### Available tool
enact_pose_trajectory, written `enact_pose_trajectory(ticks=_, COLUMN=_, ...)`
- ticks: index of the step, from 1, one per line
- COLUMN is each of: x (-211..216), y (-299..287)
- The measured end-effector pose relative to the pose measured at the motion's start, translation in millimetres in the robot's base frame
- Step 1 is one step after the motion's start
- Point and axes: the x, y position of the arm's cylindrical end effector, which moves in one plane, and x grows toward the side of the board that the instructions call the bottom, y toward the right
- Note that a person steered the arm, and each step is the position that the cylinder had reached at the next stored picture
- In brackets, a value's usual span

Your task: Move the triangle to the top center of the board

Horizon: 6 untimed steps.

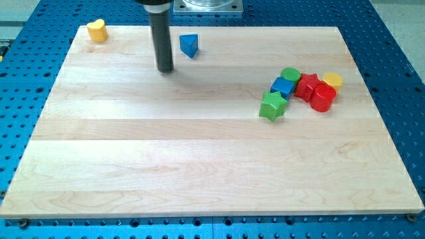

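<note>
**Asker:** What is lying on the desk (199, 166), going from the view's left to its right?

**Describer:** A pale wooden desk is filling most of the view, sitting on a blue perforated base. At the top left corner a yellow heart (97, 30) is resting alone. Right of it, the dark rod is coming down from the view's top, and my tip (165, 69) is touching the wood. Just right of the rod and slightly higher in the view, the blue triangle (189, 45) is sitting near the top edge. Well apart, at the view's right, a cluster is sitting packed together: a green star (273, 106), a blue cube (282, 86), a green cylinder (290, 74), a red star (307, 85), a red cylinder (323, 98) and a yellow cylinder (332, 81).

**Asker:** How far along is the task looking?

**Describer:** Nearly done, I judge. The blue triangle is already lying close to the top edge, a little left of the middle. What seems to be remaining is a short nudge toward the view's right.

**Asker:** And the tool?

**Describer:** There are no jaws here, so nothing is opening or closing and nothing is being held. My tip is standing near the blue triangle's left side, slightly lower in the view, with a visible strip of bare wood between them, so it is touching no block.
</note>
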Motion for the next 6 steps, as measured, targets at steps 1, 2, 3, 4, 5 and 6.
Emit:
enact_pose_trajectory(ticks=1, x=-20, y=42)
enact_pose_trajectory(ticks=2, x=-32, y=51)
enact_pose_trajectory(ticks=3, x=-45, y=24)
enact_pose_trajectory(ticks=4, x=-51, y=93)
enact_pose_trajectory(ticks=5, x=-52, y=111)
enact_pose_trajectory(ticks=6, x=-18, y=79)
